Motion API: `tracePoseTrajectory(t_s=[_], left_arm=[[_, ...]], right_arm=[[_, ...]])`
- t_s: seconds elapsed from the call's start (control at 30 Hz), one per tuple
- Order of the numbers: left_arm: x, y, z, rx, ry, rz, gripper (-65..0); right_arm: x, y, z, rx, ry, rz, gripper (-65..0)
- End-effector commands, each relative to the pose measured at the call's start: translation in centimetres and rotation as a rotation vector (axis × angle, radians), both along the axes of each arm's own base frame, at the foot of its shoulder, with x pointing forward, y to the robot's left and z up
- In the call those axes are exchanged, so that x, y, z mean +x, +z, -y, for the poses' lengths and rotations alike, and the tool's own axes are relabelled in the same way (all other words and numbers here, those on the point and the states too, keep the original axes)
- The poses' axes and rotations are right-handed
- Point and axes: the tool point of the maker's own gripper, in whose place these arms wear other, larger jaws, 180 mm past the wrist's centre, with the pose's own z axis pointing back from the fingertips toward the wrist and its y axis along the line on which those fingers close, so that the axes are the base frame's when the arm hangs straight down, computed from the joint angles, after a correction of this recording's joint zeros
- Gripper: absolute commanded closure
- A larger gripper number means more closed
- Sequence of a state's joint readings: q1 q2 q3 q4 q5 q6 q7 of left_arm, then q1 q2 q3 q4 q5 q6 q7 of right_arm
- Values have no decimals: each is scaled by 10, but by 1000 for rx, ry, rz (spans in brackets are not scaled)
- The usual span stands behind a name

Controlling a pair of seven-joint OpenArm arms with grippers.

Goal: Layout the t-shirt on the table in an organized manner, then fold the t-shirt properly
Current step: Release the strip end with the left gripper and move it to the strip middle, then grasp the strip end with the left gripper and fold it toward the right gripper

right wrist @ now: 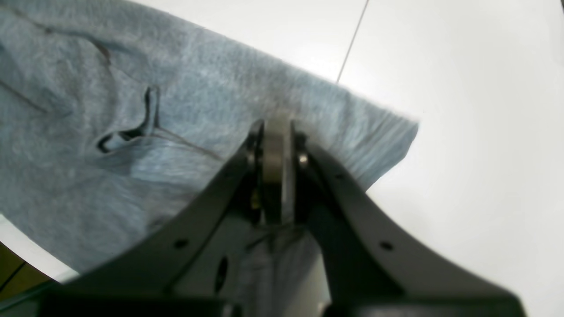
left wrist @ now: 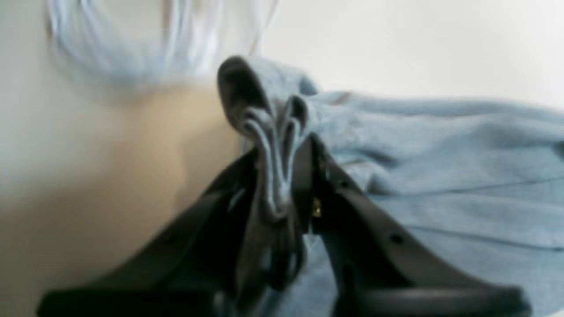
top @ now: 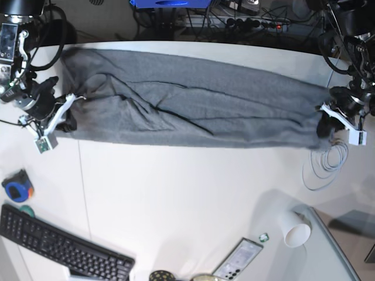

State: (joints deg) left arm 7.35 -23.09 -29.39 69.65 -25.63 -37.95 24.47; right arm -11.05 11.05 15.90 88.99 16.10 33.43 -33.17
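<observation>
Here, the left wrist view shows the left gripper pinching bunched t-shirt folds, the right wrist view shows the right gripper clamping its edge, and the base view shows it stretched across the table.

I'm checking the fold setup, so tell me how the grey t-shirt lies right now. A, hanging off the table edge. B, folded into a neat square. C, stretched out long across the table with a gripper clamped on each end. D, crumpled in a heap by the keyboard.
C: the t-shirt spans the table, with the left gripper pinching one end and the right gripper the other.
</observation>
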Motion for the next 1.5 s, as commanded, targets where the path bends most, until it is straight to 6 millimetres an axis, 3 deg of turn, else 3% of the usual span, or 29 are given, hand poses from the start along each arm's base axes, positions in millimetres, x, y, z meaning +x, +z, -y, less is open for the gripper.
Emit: tracePoseTrajectory(t_s=[0.0,0.13,0.43,0.5,0.67,0.77,0.9,1.07,1.47], left_arm=[[2,18,-3,39,4,49,0],[-7,36,45,162,-59,71,0],[-24,0,187,181,-229,7,0],[-20,-2,215,181,-263,-12,0],[-6,-3,255,231,-309,-16,0],[1,1,269,256,-349,5,0],[-1,-13,287,260,-408,-25,0],[-7,-33,288,256,-421,-82,0],[1,-30,289,254,-419,-70,0]], right_arm=[[11,13,4,2,-8,51,-32],[11,13,4,2,-8,52,-33],[14,15,4,4,-9,57,-35],[14,15,4,4,-9,57,-35],[13,14,4,4,-10,56,-35],[13,14,4,4,-10,56,-35],[13,14,4,4,-10,56,-35],[13,14,4,4,-10,56,-35],[13,14,4,4,-10,56,-35]])
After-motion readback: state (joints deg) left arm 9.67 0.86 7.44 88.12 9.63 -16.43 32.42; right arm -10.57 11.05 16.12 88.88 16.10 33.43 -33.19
